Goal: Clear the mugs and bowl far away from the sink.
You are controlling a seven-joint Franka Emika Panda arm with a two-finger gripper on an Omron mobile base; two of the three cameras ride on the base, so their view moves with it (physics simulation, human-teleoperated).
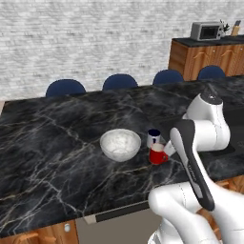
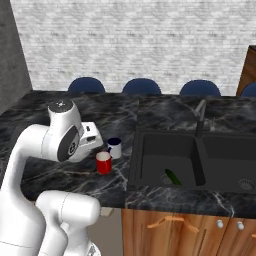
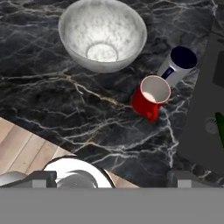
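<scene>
Red mug [image 3: 151, 96] beside white mug [image 3: 177, 64]

Red mug [image 3: 150, 97] and white mug [image 3: 176, 64] stand almost touching, just left of the sink [image 2: 192, 160]; no passage between them. Bowl [image 3: 103, 34] stands apart further left. Surrounding countertop [image 1: 52, 143] is open.

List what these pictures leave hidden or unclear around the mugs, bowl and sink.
- Bowl: hidden behind the arm in the right base view.
- Sink: mostly behind the arm in the left base view; cut by the hand view's edge.
- Green item in the basin: too small to identify.
</scene>
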